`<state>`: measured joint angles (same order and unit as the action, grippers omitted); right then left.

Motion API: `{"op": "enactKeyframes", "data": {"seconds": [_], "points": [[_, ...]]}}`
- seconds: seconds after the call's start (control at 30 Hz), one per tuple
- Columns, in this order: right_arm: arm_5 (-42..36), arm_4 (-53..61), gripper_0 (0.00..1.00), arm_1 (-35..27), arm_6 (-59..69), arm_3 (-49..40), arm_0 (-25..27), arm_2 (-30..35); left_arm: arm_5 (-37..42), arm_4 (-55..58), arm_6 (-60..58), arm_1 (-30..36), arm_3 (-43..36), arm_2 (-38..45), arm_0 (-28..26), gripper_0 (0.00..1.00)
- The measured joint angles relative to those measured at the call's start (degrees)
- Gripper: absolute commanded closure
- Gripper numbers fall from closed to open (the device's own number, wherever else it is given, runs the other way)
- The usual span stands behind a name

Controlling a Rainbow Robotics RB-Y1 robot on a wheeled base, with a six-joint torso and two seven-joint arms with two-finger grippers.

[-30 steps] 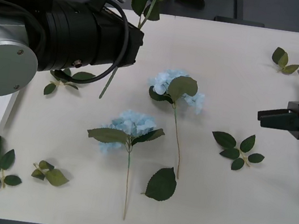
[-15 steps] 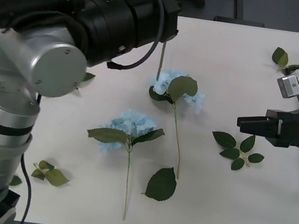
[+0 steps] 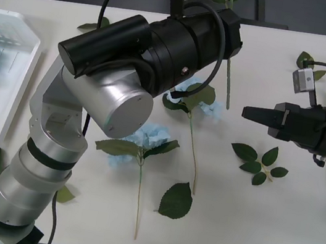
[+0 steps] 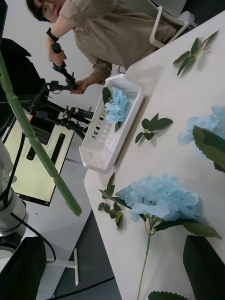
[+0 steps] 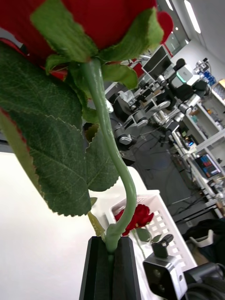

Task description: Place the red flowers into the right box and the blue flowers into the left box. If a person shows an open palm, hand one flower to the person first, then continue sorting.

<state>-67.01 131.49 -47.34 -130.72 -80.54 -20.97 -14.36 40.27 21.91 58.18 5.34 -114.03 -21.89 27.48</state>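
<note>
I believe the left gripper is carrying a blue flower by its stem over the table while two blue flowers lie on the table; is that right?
Not quite: the flower in the left gripper is a red flower, not a blue one. The left wrist view shows its black fingers shut on the green stem below a red bloom. The rest holds: in the front view, two blue flowers lie on the table.

White table, dark floor behind it, ceiling lights over cluttered lab benches.
</note>
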Motion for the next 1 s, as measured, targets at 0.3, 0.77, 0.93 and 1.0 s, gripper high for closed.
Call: {"op": "enactKeyframes", "data": {"seconds": [0.3, 0.77, 0.93, 1.0], "points": [[0.0, 0.0, 0.15, 0.4, 0.0, -0.6, -1.1, 0.0, 0.0, -6.1, -9.7, 0.0, 0.1, -2.6, 0.0, 1.00], [0.5, 0.0, 0.17, 4.6, 0.0, -1.8, -4.6, -1.7, 0.0, -6.4, -10.1, 0.0, 0.5, -2.6, 0.0, 1.00], [0.6, 0.0, 0.22, 5.0, 0.0, -2.0, -5.0, -2.4, 0.0, -6.5, -10.1, 0.0, 0.5, -2.6, 0.0, 1.00], [0.7, 0.0, 0.24, 5.1, 0.0, -2.2, -5.1, -2.8, 0.0, -6.5, -10.1, 0.0, 0.5, -2.6, 0.0, 1.00]]}}
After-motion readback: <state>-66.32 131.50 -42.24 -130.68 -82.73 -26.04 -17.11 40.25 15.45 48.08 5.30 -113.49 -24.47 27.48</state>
